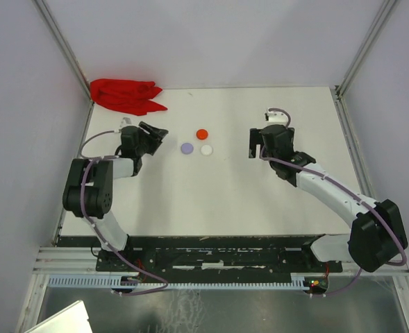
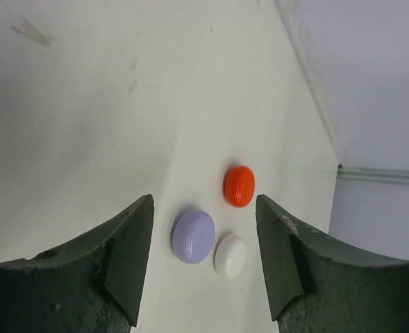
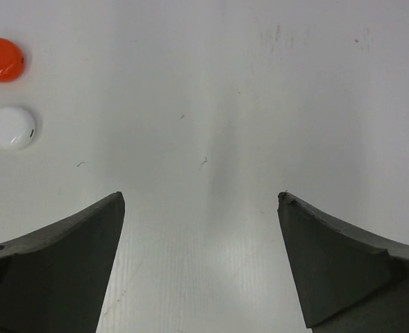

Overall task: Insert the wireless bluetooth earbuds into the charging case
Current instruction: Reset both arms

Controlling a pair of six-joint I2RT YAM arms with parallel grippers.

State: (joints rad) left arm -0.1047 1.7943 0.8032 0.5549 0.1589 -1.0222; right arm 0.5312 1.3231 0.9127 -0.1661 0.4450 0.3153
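Observation:
Three round, closed charging cases lie together mid-table: a red one (image 1: 202, 133) (image 2: 239, 186) (image 3: 3, 60), a purple one (image 1: 187, 148) (image 2: 193, 236) with a seam across its lid, and a white one (image 1: 206, 149) (image 2: 230, 255) (image 3: 11, 127). No wireless bluetooth earbuds show in any view. My left gripper (image 1: 157, 133) (image 2: 204, 200) is open and empty, just left of the cases and pointing at them. My right gripper (image 1: 255, 146) (image 3: 201, 195) stands wide open over bare table to the right of the cases, with nothing between its fingers.
A crumpled red cloth (image 1: 128, 95) lies at the back left corner of the white table (image 1: 260, 187). Grey walls and metal frame posts close in the left, right and back sides.

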